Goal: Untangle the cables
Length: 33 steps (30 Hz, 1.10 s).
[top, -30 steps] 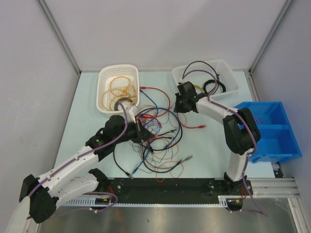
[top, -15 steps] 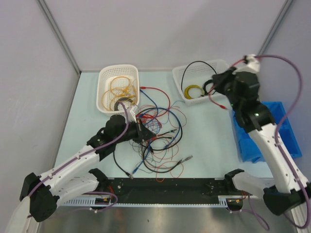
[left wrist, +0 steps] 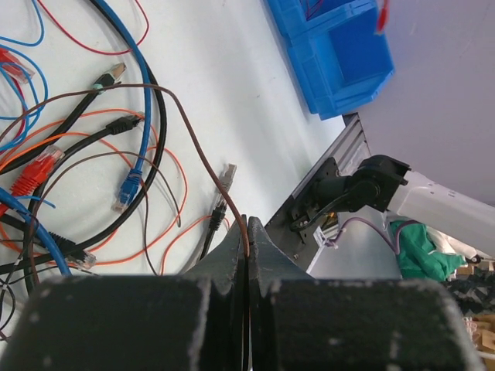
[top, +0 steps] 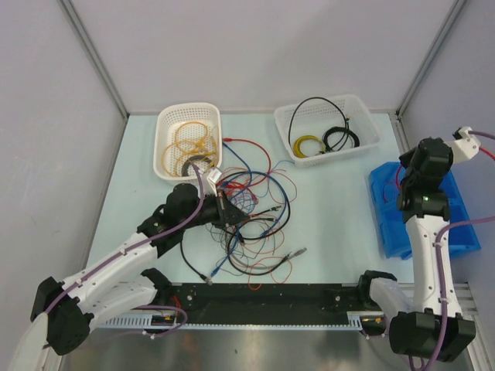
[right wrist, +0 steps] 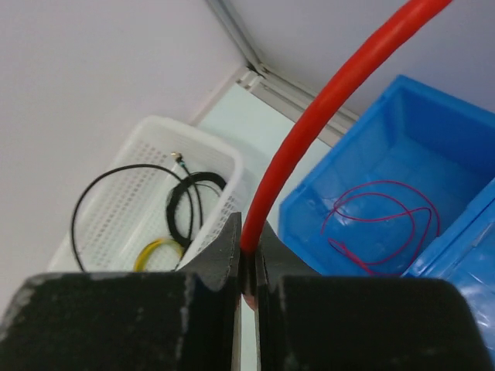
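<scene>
The cables (top: 259,220) lie as a loose tangle of red, blue, orange and black wires at the table's middle, several with small plug ends. My left gripper (top: 230,213) sits at the tangle's left side. In the left wrist view this gripper (left wrist: 247,229) is shut on a thin brown cable (left wrist: 197,139) that arcs up over a blue cable (left wrist: 144,85). My right gripper (top: 404,189) hangs over the blue bin (top: 458,241) at the right. The right wrist view shows this gripper (right wrist: 249,251) shut on a red cable (right wrist: 325,116), which rises out of frame.
A white basket (top: 165,124) at the back left holds orange-yellow coils. A second white basket (top: 373,137) at the back right holds black and yellow cables. A thin red wire (right wrist: 379,224) lies in the blue bin. A black rail (top: 271,295) runs along the near edge.
My right arm has swung from the tangle, past the right basket, to over the blue bin, carrying the red cable. The left arm has stayed put.
</scene>
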Motion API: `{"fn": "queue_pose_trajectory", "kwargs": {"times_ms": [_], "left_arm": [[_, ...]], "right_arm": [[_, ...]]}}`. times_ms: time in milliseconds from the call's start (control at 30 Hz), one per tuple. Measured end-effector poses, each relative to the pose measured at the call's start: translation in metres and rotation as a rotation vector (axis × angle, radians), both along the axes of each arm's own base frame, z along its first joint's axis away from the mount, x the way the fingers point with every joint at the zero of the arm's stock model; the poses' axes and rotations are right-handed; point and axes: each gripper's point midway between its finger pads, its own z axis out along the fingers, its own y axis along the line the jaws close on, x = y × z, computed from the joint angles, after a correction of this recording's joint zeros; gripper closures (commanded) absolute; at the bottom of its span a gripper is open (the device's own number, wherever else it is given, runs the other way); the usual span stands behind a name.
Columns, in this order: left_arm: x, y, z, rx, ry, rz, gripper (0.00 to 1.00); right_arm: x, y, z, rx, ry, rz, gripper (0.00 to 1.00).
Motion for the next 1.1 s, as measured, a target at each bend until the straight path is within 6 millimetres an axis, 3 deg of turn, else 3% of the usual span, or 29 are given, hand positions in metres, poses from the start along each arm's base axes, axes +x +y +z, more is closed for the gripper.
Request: {"fn": "queue_pose_trajectory", "kwargs": {"times_ms": [100, 200, 400, 567, 767, 1000, 1100], "left_arm": [[-0.002, 0.001, 0.003, -0.007, -0.008, -0.004, 1.00], [-0.004, 0.003, 0.009, -0.018, -0.023, -0.004, 1.00], [-0.008, 0.007, 0.010, -0.009, -0.027, -0.003, 1.00], [-0.009, 0.010, 0.004, 0.015, -0.013, 0.005, 1.00], [-0.006, 0.009, -0.002, 0.028, 0.003, 0.012, 1.00], [-0.004, 0.006, -0.012, 0.031, 0.031, 0.012, 1.00], [-0.005, 0.004, -0.015, 0.037, 0.041, 0.006, 1.00]], "right_arm": [[0.008, -0.016, -0.035, 0.017, 0.030, -0.038, 1.00], [0.025, -0.034, -0.053, 0.049, 0.032, -0.064, 1.00], [0.064, -0.040, -0.070, 0.085, 0.003, -0.029, 1.00], [0.076, -0.034, -0.080, 0.109, -0.001, -0.003, 1.00], [0.060, -0.010, -0.078, 0.123, -0.034, 0.012, 1.00], [0.015, -0.001, -0.033, 0.121, -0.158, -0.026, 1.00], [0.001, 0.005, -0.030, 0.122, -0.164, -0.027, 1.00]]}}
